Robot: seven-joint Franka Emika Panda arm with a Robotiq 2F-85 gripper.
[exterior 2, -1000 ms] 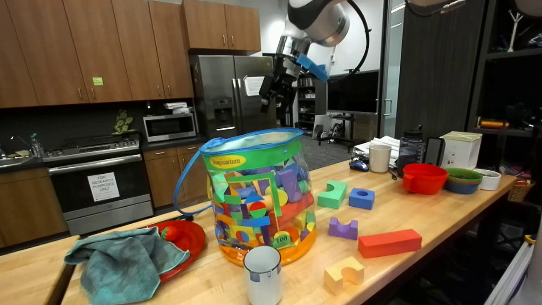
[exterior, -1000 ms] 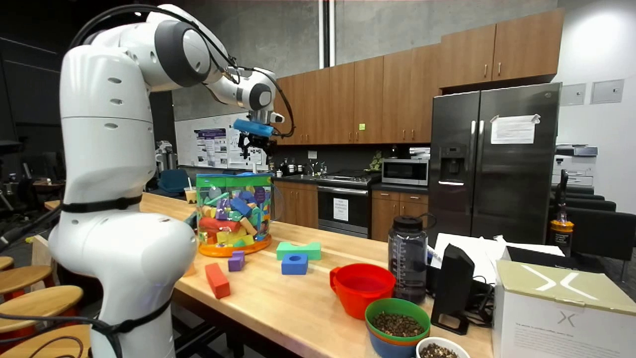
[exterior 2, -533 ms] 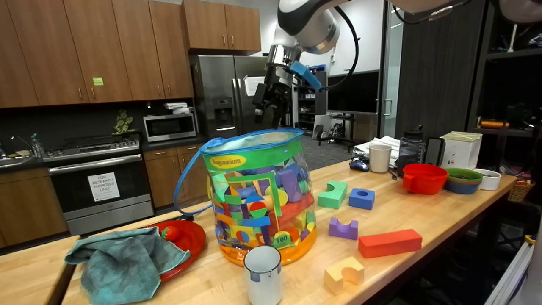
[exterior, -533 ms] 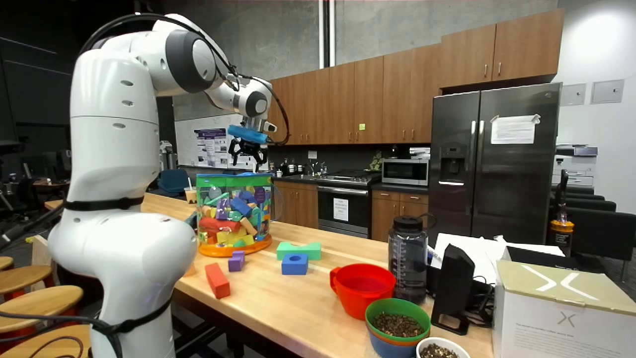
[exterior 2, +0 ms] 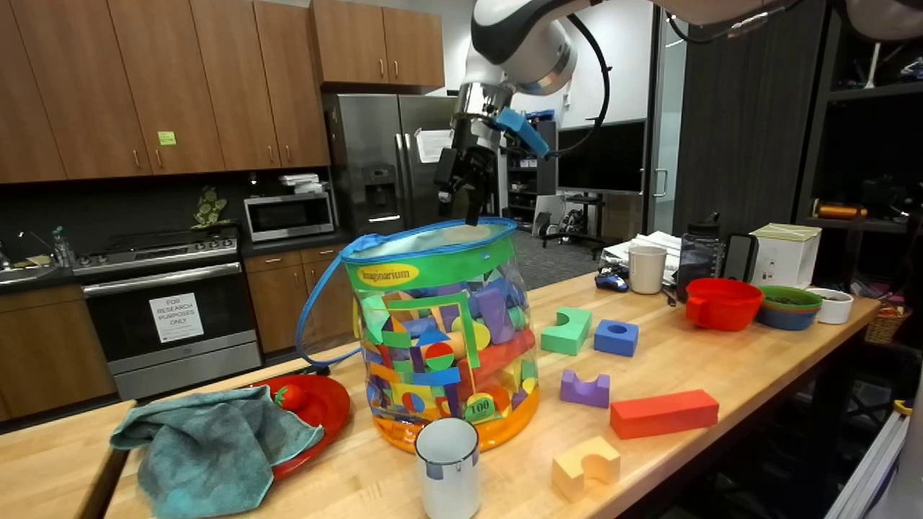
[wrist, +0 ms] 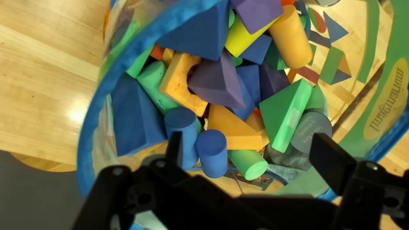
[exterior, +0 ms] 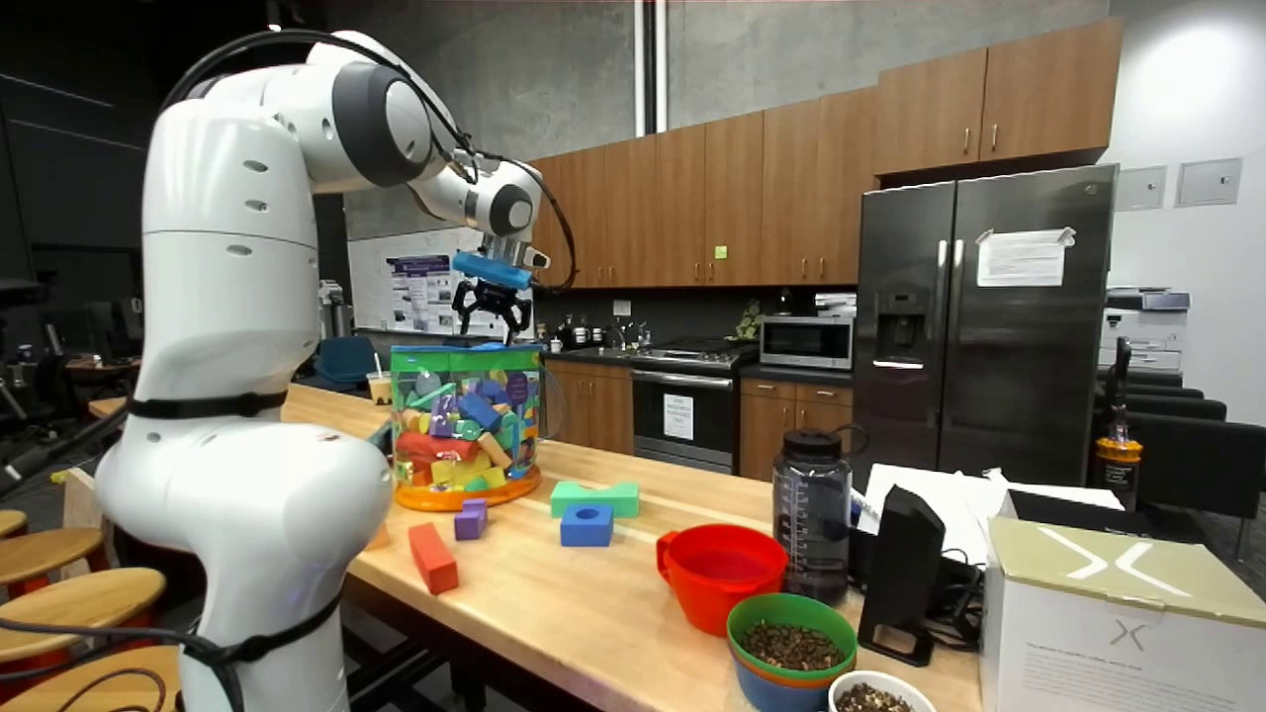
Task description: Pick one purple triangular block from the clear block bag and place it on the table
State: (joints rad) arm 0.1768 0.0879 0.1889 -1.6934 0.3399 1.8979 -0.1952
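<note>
Above clear block bag [exterior 2: 454, 265] | pincer [wrist: 246, 139] spread | blocks [wrist: 178, 78] crowd purple triangular block [wrist: 215, 81] | mug [exterior 2: 448, 476] nearby

The bag [exterior 2: 454, 261] stands upright on the table [exterior 2: 685, 353], clear-walled, with a green band below the blue rim of its open mouth and an orange base. Multicoloured blocks [wrist: 231, 131] fill much of it. In the wrist view a dull purple triangle [wrist: 217, 81] lies loose and tilted on top of them, well inside the rim, two of its faces showing. The table is long, light-brown wood in joined strips, with a thick edge.
</note>
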